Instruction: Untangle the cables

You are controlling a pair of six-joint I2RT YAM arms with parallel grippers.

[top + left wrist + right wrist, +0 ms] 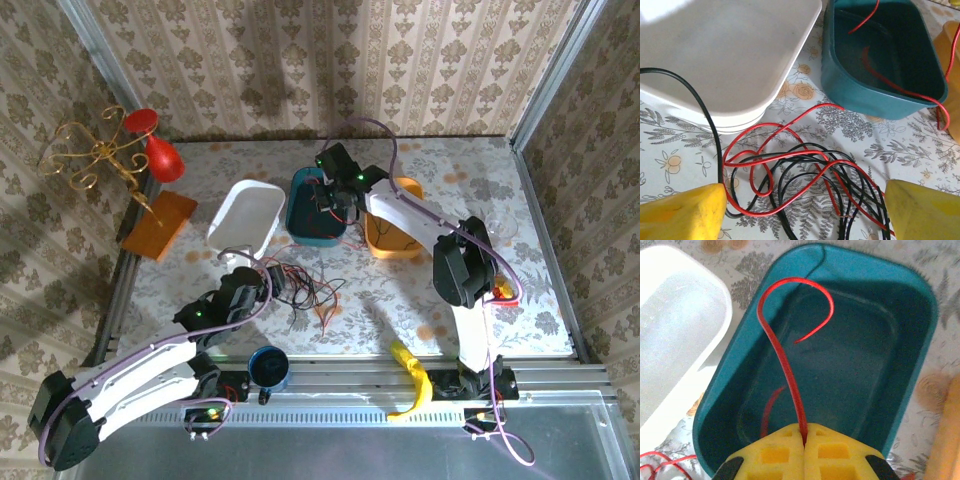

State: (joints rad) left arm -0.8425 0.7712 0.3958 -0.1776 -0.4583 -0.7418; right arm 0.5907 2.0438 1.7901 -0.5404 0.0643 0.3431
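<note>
While my right fingers [790,450] clamp a red cable [782,355] over the teal tub [910,365], my left fingers [682,212] hang spread apart, grasping nothing. Below them the red and black cables [805,185] lie tangled on the worktop [900,145], beside the white tub [740,60].

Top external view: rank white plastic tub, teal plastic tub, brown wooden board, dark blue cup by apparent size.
1. White plastic tub and teal plastic tub: alike, teal partly hidden by the right arm.
2. Brown wooden board.
3. Dark blue cup.

Warm, even light; soft shadows; close foreground blurred.
</note>
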